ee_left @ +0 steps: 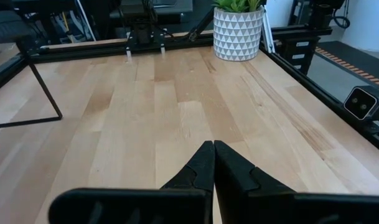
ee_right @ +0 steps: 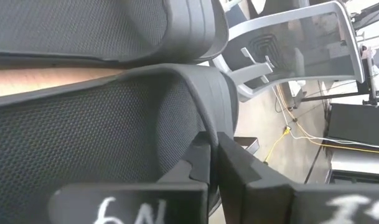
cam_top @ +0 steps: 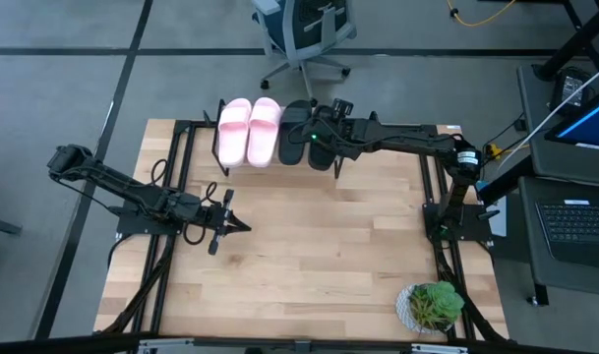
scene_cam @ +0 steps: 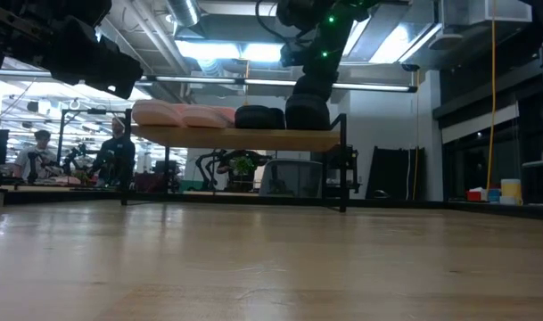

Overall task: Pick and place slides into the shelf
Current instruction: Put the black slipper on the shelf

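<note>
Slides: all four sit in a row on the shelf [cam_top: 279, 162] at the far edge of the worktop [cam_top: 309, 246], the two pink slides [cam_top: 247, 131] toward the left arm's side, the two black slides [cam_top: 307, 138] beside them
Shelf: a low plank on thin black legs; the low view shows the row filling most of its top, the last black slide nearest the end on the right arm's side
Right claw [cam_top: 319, 138]: reaching out over the shelf, its fingers pinched on the rim of the last black slide [ee_right: 114, 137] (the wrist view shows the dark mesh footbed pressed right against them)
Left claw [cam_top: 242, 226]: waiting over the bare middle of the worktop, fingers pressed together on nothing
Step in hand: by my reading, setting down the fourth and last slide; the placing looks all but done
Next move calls for: spreading the right fingers to let go, then lifting straight up before pulling back, so the slide is not dragged off
Edges: the slide's toe hangs near the shelf's far edge, with floor and an office chair [cam_top: 304, 34] beyond; a nudge outward could tip it over
Open room: the worktop between shelf and potted plant [cam_top: 432, 305] lies free for the right arm's retreat
</note>
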